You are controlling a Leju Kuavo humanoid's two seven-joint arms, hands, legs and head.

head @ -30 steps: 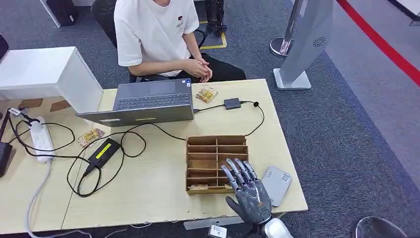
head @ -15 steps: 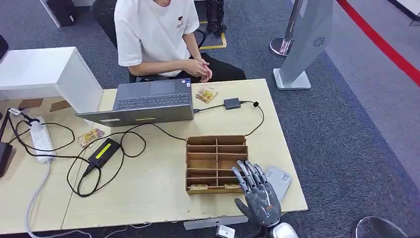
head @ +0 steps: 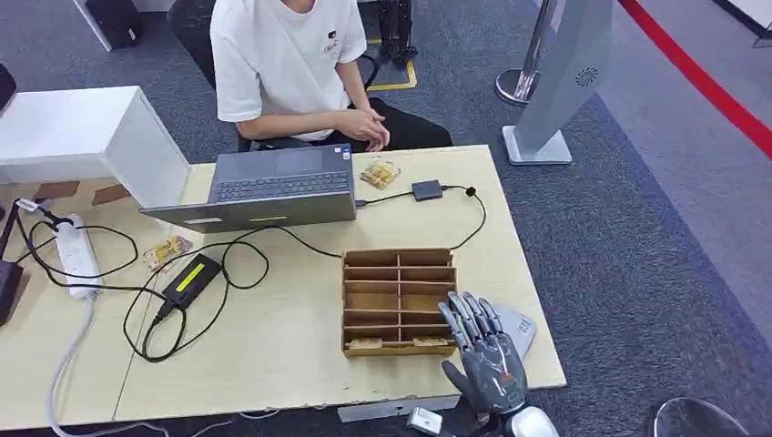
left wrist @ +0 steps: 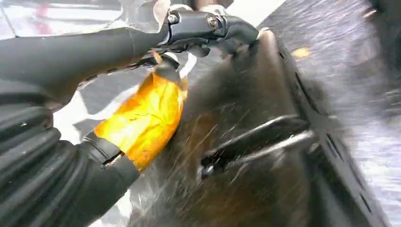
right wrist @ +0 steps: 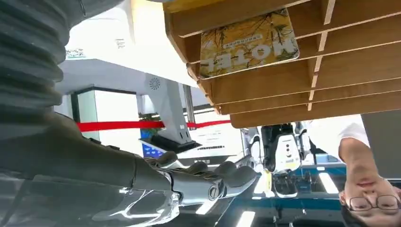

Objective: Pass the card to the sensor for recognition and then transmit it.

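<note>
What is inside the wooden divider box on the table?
The wooden box holds two cards in its nearest row, one at left and one at right. The right hand covers its near right corner; the other slots look empty.

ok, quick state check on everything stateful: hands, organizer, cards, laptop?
right hand: fingers spread, holding nothing, above the grey sensor
left hand: blurred, can't tell
wooden organizer: flat on the table, cards in the near row
card: lying in its slot
laptop: lid open
</note>
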